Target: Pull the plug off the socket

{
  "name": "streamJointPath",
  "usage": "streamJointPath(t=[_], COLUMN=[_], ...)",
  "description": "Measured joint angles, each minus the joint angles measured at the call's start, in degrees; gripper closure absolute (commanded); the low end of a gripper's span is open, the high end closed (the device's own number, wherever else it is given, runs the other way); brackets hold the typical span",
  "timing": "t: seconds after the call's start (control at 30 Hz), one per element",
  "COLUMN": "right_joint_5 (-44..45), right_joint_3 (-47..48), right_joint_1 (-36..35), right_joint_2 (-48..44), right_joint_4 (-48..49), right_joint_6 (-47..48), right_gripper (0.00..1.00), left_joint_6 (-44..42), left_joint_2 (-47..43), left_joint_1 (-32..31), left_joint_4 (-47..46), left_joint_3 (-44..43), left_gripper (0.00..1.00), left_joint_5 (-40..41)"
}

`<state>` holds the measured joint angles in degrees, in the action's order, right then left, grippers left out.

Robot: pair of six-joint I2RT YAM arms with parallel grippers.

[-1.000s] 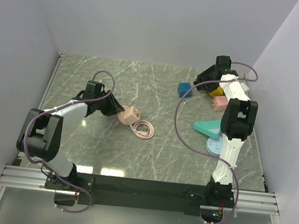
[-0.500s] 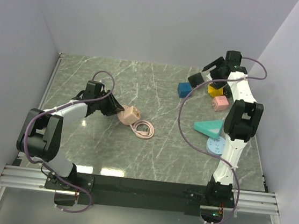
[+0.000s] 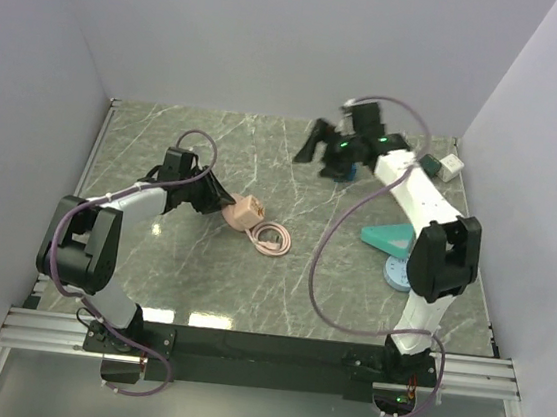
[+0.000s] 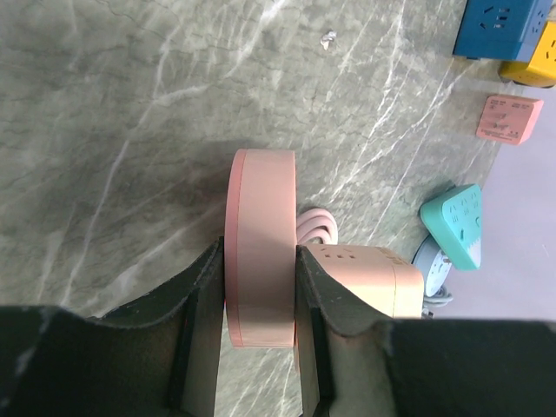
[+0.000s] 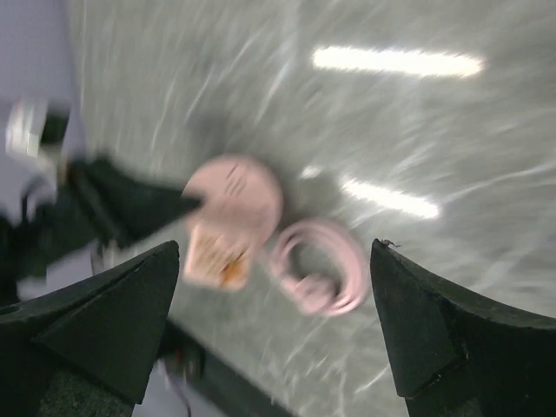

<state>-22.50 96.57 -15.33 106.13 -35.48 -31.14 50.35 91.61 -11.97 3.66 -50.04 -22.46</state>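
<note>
A round pink plug sits pressed against a pink socket cube, and its pink cable lies coiled beside them. My left gripper is shut on the plug, one pad on each flat face. In the top view it holds the plug and socket left of centre. My right gripper is open and empty above the back middle of the table. Its blurred wrist view looks down from a distance at the plug, the socket and the coil.
A blue cube, a yellow cube and a pink cube lie at the back right. A teal wedge and a pale blue disc lie at the right. A white cube sits near the back right corner.
My right arm has swung left from the back right corner to the back middle, gripper open. My left gripper has stayed on the plug, shifting it slightly right.
</note>
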Motion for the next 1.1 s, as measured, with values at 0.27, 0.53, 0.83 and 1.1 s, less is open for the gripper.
streamJointPath(t=[0.27,0.53,0.83,1.1], right_joint_5=[-5.25,-0.31,2.60,-3.63], right_joint_3=[-7.48,-3.21,-2.93,-3.67], right_joint_1=[-14.73,-20.70,-21.99,-21.62], right_joint_2=[-0.63,3.58,8.76,10.51], right_joint_4=[2.67,-0.31,-3.43,3.87], right_joint_6=[-2.84,-6.78,-11.87,-15.93], right_gripper=[0.02,0.01,0.07,0.27], left_joint_6=[0.39,1.38,1.70,2.08], left_joint_2=[0.09,0.07,-1.03,-1.42], left_joint_1=[-0.90,-1.18,-1.25,-0.90], left_joint_4=[0.04,-0.17,-0.76,-1.01], left_joint_3=[-0.13,-0.11,1.01,1.46], left_gripper=[0.99,0.99,1.00,0.99], left_joint_5=[-0.02,0.31,0.81,1.60])
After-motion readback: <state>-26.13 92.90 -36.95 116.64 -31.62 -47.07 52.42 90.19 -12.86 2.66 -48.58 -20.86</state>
